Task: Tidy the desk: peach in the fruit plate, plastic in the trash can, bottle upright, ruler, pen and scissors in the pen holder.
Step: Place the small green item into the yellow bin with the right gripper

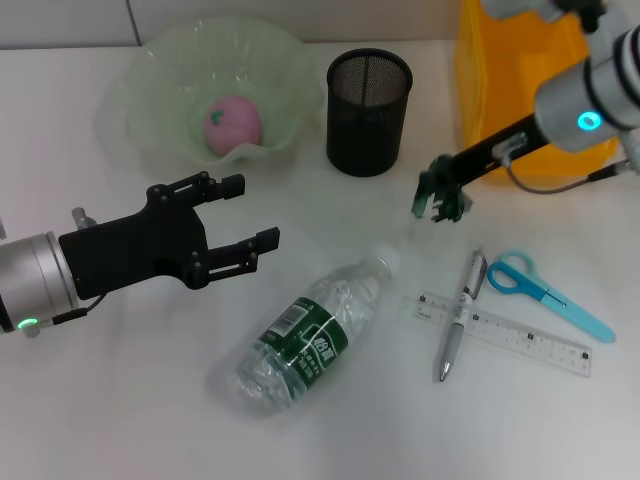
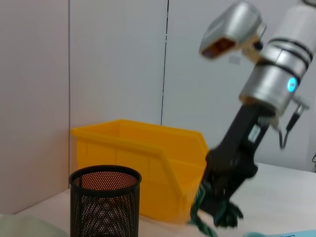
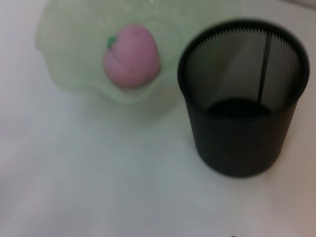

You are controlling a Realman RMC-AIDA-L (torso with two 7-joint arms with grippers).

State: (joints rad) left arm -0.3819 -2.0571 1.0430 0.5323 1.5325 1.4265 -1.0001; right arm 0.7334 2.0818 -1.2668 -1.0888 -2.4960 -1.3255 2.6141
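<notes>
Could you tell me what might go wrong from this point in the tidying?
The bottle lies on its side, so it may roll when the open left hand grips it. The pen lies across the ruler, beside the scissors; lifting one could drag the others. The holder is light mesh; the right hand could tip it.
</notes>
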